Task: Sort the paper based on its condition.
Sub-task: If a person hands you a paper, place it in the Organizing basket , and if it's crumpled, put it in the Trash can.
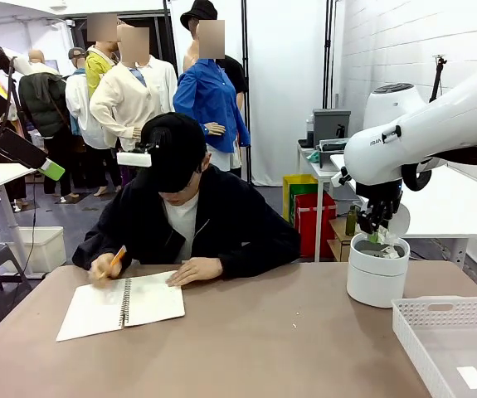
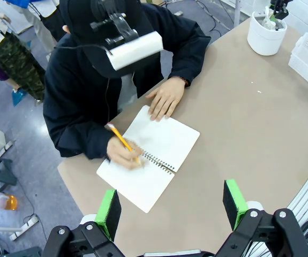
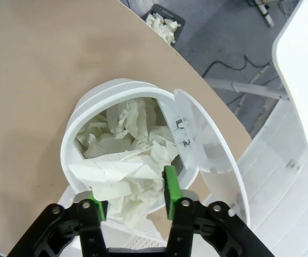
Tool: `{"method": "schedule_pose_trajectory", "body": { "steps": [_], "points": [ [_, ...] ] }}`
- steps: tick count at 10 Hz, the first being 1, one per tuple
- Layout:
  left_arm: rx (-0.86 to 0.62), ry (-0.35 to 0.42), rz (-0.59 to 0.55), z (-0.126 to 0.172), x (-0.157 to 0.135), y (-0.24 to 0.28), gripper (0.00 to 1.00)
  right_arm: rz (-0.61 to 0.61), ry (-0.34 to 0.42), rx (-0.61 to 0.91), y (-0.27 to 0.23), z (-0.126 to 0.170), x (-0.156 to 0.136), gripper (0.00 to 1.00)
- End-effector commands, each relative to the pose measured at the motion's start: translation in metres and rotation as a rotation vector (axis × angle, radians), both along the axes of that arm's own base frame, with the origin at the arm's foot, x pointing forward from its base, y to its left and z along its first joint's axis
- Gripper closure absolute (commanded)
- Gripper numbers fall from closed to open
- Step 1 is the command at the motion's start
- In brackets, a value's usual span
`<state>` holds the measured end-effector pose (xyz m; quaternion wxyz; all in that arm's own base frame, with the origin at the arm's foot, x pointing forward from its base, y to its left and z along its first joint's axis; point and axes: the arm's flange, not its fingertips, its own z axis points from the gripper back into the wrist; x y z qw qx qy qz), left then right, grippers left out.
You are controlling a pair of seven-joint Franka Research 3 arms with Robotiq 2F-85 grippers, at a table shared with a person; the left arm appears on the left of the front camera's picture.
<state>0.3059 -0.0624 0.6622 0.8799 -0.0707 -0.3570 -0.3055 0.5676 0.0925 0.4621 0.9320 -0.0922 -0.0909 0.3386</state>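
A: Paper (image 3: pixel 127 142), where is it now?
B: Crumpled, inside the white bin (image 3: pixel 68 140) near the bench (image 3: pixel 36 64) edge. Some of it sits between the right gripper (image 3: pixel 130 184) jaws.
A: Do they grasp it?
B: I cannot tell, they stand partly apart. The left gripper (image 2: pixel 171 193) jaws are released and empty, high up to the left of the notebook (image 2: pixel 154 155).

Bare tabletop (image 1: pixel 288 332) between notebook (image 1: pixel 122 305) and bin (image 1: pixel 377 278)

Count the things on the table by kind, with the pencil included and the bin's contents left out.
Spiral notebook: 1
Pencil, in the person's hand: 1
Round white bin: 1
White basket: 1
Flat label in the basket: 1
Total: 5
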Motion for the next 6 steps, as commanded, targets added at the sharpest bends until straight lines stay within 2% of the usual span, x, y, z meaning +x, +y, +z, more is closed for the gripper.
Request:
{"method": "schedule_pose_trajectory", "body": {
  "steps": [1,2,6],
  "points": [
    [0.001,-0.001,0.001,0.000,0.000,0.000,0.00,0.005,0.004,-0.001,0.002,0.002,-0.004,0.12],
    [0.001,-0.001,0.001,0.000,0.000,0.000,0.00,0.012,0.002,-0.004,0.004,0.004,-0.006,0.00],
    [0.001,-0.001,0.001,0.000,0.000,0.000,0.00,0.060,-0.018,0.022,0.015,0.013,-0.017,0.00]
  ]
}}
